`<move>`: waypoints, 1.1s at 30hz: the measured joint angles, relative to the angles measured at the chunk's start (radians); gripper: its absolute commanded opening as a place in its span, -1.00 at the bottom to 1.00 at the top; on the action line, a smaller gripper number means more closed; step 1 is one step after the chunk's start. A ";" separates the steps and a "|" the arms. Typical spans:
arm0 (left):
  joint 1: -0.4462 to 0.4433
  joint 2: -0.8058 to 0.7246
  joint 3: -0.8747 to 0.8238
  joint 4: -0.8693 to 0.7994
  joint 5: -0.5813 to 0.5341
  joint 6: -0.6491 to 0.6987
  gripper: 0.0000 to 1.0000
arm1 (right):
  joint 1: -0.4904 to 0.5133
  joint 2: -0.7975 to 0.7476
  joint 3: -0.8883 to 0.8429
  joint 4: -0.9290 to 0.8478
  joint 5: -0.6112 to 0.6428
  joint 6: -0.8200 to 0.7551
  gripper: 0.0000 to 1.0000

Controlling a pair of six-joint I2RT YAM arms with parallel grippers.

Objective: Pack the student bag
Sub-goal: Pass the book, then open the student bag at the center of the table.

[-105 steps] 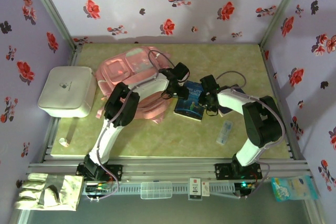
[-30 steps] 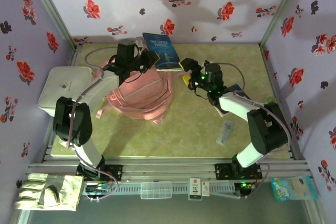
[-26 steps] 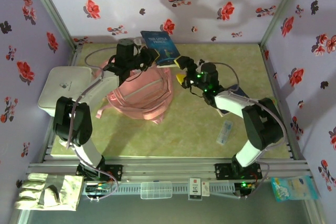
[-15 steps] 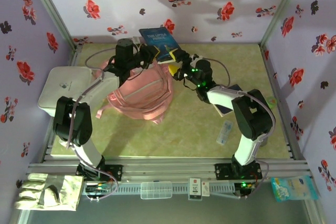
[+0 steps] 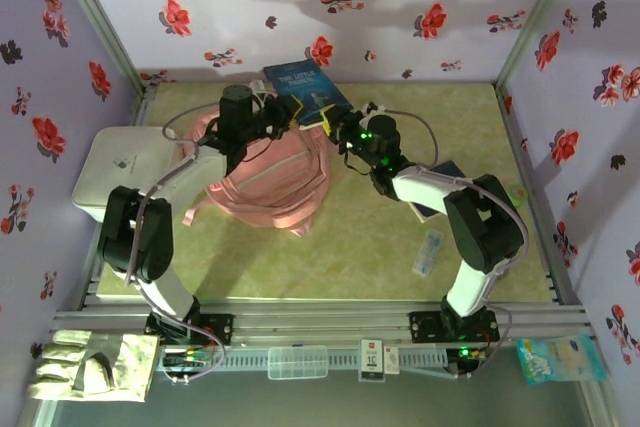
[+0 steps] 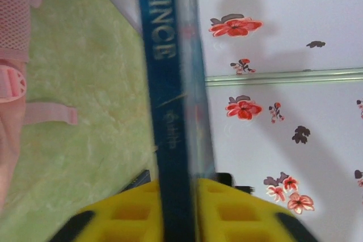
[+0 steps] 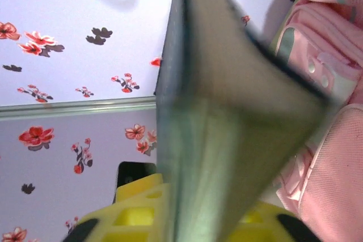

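The green worktop [image 5: 380,277] is the biggest thing here. The pink student bag [image 5: 265,177] lies on it, toward the back and left of the middle. It is soft and a bit slumped. I cannot tell how wide its mouth is open.

A white box [image 5: 125,175] sits to the left of the bag, near it.

A blue book [image 5: 300,87] is up in the air over the back edge of the bag. Both arms hold it at the same time. The left pincer [image 6: 178,196] pinches the book at its spine, with a yellow pad pressed on each side. The right pincer [image 7: 198,213] pinches the book from the other side, by the page edges.

A small tube [image 5: 428,252] lies on the worktop, well away from the bag.

Here is what could go wrong, I think. If the two arms pull different ways, the book could bend or twist. If one pincer lets go before the other holds tight, the book could tip and fall. The bag is floppy, so its mouth could fold shut. Then the book would bump the edge and slide off onto the worktop.
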State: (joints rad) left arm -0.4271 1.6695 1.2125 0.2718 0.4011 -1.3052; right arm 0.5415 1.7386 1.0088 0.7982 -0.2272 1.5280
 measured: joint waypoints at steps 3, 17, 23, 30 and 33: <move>0.000 -0.030 -0.011 -0.039 0.000 0.051 0.07 | 0.000 -0.077 -0.032 -0.078 0.038 -0.087 -0.84; 0.008 -0.081 0.155 -0.639 -0.174 0.909 0.77 | -0.047 -0.440 -0.142 -0.522 0.218 -0.513 -0.81; -0.026 -0.008 0.168 -0.822 -0.290 1.249 0.47 | -0.078 -0.520 -0.163 -0.650 0.265 -0.594 -0.79; -0.158 0.139 0.207 -1.017 -0.444 1.493 0.25 | -0.090 -0.528 -0.178 -0.710 0.279 -0.613 -0.78; -0.176 0.172 0.218 -1.039 -0.495 1.527 0.18 | -0.092 -0.528 -0.187 -0.706 0.279 -0.612 -0.78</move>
State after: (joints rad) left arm -0.6033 1.8412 1.4307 -0.7670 -0.0937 0.2214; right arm 0.4492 1.2102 0.8223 0.0917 0.0517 0.9157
